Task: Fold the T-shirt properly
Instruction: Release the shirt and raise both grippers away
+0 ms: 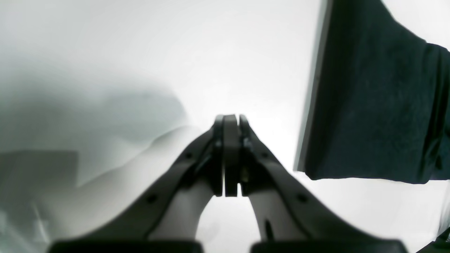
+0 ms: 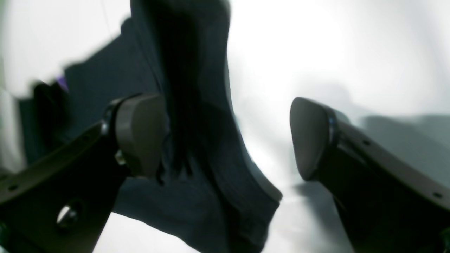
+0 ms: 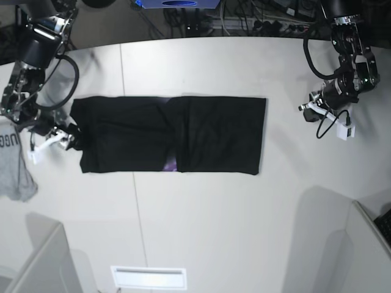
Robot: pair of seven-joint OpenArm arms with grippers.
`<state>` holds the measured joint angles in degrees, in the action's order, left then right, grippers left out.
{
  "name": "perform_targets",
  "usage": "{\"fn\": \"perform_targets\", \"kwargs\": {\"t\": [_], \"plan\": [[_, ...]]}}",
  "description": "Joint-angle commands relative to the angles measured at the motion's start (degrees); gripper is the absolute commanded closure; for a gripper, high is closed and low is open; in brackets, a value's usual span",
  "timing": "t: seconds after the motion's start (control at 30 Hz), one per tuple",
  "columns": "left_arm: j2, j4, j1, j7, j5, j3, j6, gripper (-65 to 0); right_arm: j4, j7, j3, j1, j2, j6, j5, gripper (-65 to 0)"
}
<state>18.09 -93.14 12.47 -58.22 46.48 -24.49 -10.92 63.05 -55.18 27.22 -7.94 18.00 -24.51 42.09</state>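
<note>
The black T-shirt (image 3: pixel 171 134) lies flat on the white table (image 3: pixel 201 226), folded into a long band, with a bit of purple print (image 3: pixel 169 165) at its front edge. My right gripper (image 3: pixel 74 139) is at the shirt's left end. In the right wrist view it (image 2: pixel 225 137) is open, with a raised fold of the shirt (image 2: pixel 197 105) between the jaws, next to the left finger (image 2: pixel 140 133). My left gripper (image 3: pixel 302 108) is shut and empty, off the shirt's right end. In the left wrist view the gripper (image 1: pixel 230 121) has the shirt (image 1: pixel 369 98) to its right.
A small grey garment with dark lettering (image 3: pixel 12 162) hangs at the table's left edge. Cables and equipment (image 3: pixel 244 18) run behind the far edge. A partition corner (image 3: pixel 369 244) stands at the front right, another (image 3: pixel 36 262) at the front left.
</note>
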Motion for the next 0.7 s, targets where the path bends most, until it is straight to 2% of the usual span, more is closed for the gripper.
{"fn": "perform_targets", "kwargs": {"t": [0.0,0.17,0.4,0.5,0.6,0.67], "plan": [[0.8,-0.3,-1.2,0.9,0.7,-0.3,-0.4,0.0,0.3,-1.7,-1.3,-0.4,0.0,0.0,-1.6,-51.6],[0.8,4.0,-3.2,0.9,0.7,-0.2,-0.3,0.0,2.1,-1.7,-4.4,1.7,-1.1,-2.0,-1.8,-51.5],[0.6,4.5,-4.4,0.9,0.7,-0.1,-0.3,0.0,4.6,-2.3,-4.5,4.6,-2.7,-2.0,-2.2,-51.5],[0.7,4.5,-6.3,0.9,0.3,3.7,-0.3,0.0,4.6,-2.4,-4.5,5.6,-2.9,-2.0,-2.2,-51.5],[0.3,4.7,-8.3,1.0,-4.1,8.4,-0.2,0.0,4.6,-1.8,-6.8,6.2,-4.1,-2.0,-2.1,-51.5],[-1.4,6.0,-9.3,1.0,-7.1,9.4,-0.2,0.0,4.4,-1.7,-7.8,6.2,-4.4,-2.0,-2.1,-51.5]]}}
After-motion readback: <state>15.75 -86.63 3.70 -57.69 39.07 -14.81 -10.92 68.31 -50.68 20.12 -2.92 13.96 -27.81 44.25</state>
